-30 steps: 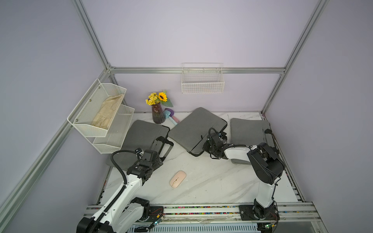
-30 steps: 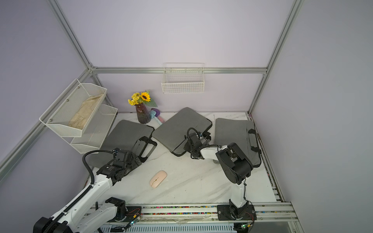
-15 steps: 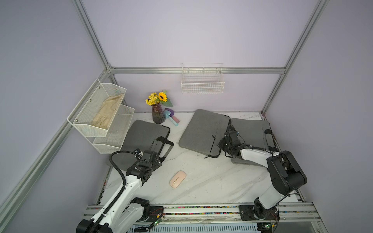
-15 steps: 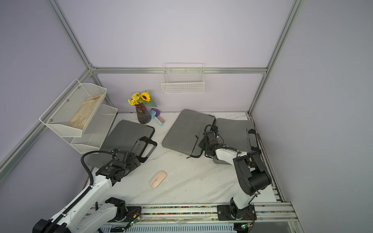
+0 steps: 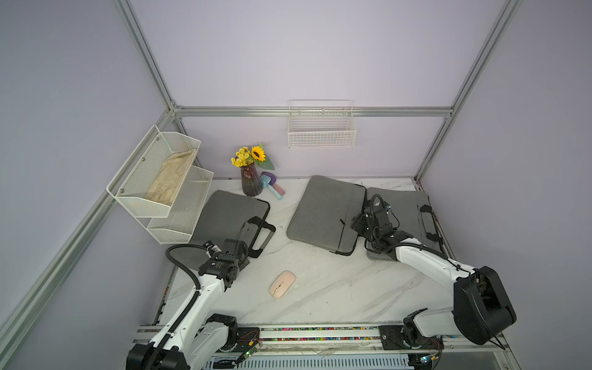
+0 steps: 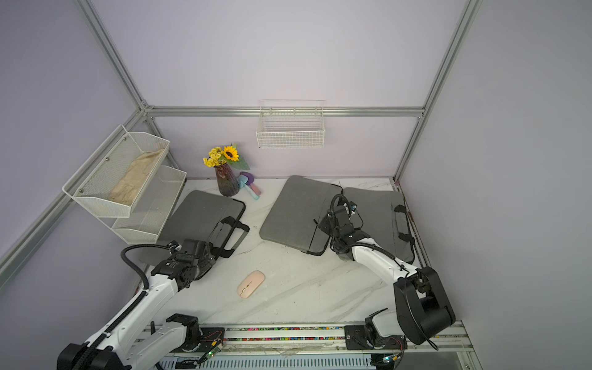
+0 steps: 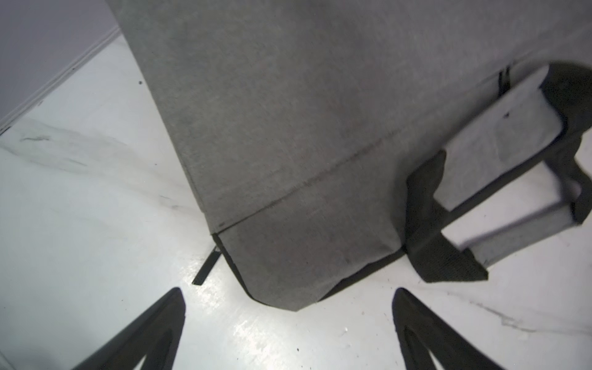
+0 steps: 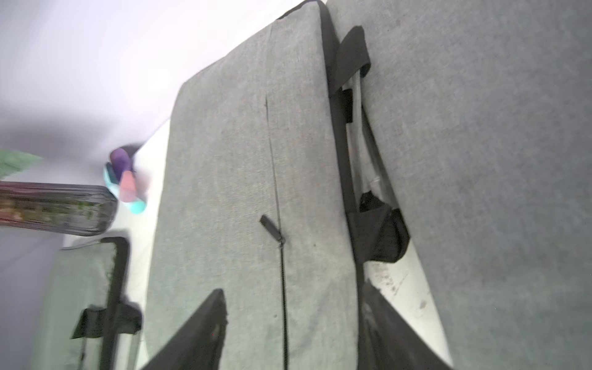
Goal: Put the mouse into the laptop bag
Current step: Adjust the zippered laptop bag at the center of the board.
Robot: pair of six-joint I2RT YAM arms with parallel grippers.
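The mouse [image 5: 282, 284] lies on the table [image 5: 336, 288], near centre. The right gripper [image 8: 293, 288], jaws apart, hangs over the middle bag [image 5: 323, 211]; it should pinch the zipper pull [image 8: 271, 229] squarely. The left gripper [image 7: 288, 290] is apart too.

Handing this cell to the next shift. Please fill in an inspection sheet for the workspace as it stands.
Surface: marble table, faint marks, no spills seen.
Job's things: pink mouse lies loose near the front, outside every bag; left bag, middle bag and right bag lie on the table.
Clutter: vase of flowers and pastel items beside it, at the back.
Grippers: left gripper open above the left bag's corner; right gripper open over the middle bag; neither holds anything.
Cables: black hose loops off the left arm; cable loop at the right wrist.
Surroundings: mesh rack holding a beige cloth; wire basket, nothing seen inside.
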